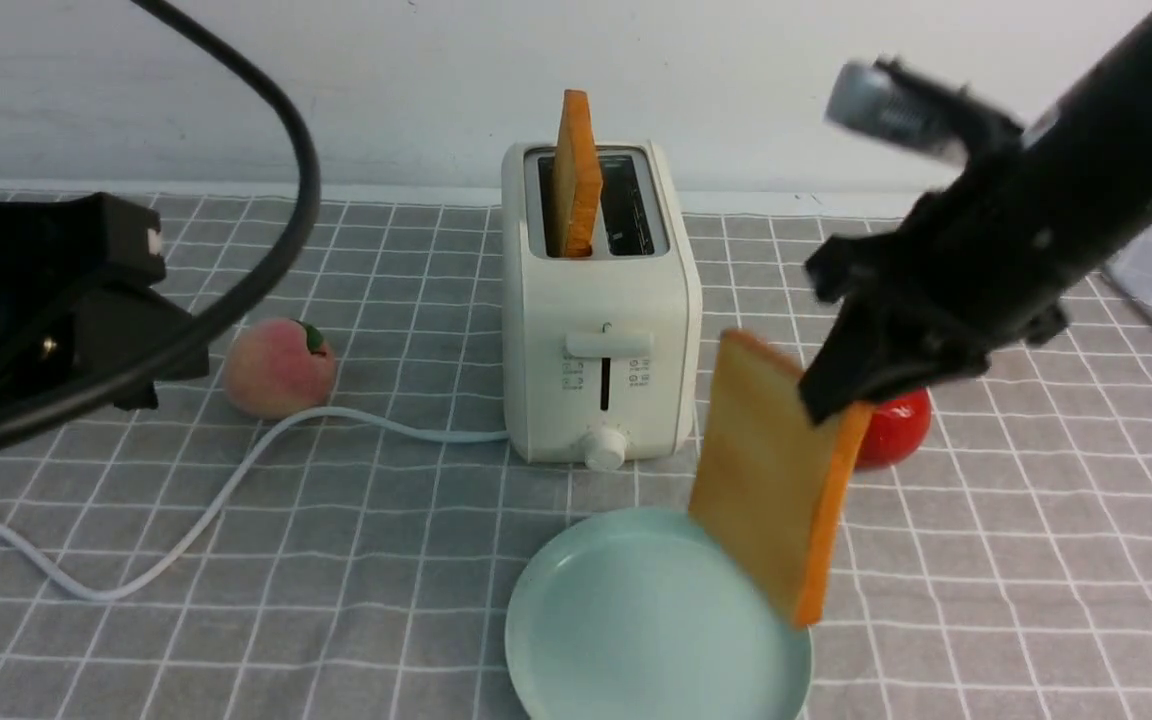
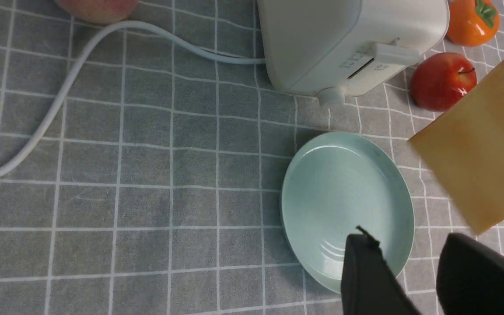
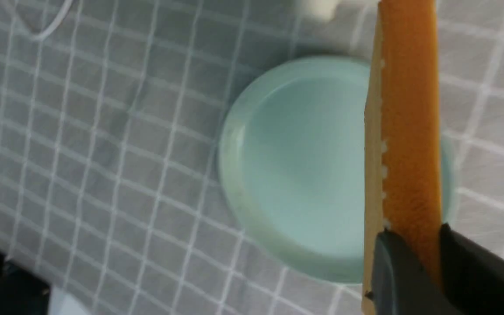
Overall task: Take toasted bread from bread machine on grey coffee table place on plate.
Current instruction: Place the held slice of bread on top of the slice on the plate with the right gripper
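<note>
Grey checked cloth covers the tabletop (image 1: pixel 1036 560), where the cream bread machine (image 1: pixel 601 330) stands with 1 slice of toasted bread (image 1: pixel 576 175) upright in its left slot. Our right pincer (image 1: pixel 831 395) is clenched on the other slice (image 1: pixel 766 470) by its upper edge, holding it tilted over the right rim of the mint plate (image 1: pixel 626 620), which lies just in front of the machine. Our left pincer (image 2: pixel 409 238) hovers released, jaws apart with nothing between them. We see 1 peach (image 1: pixel 278 367) left of the machine, 1 apple (image 1: pixel 896 430) right.
</note>
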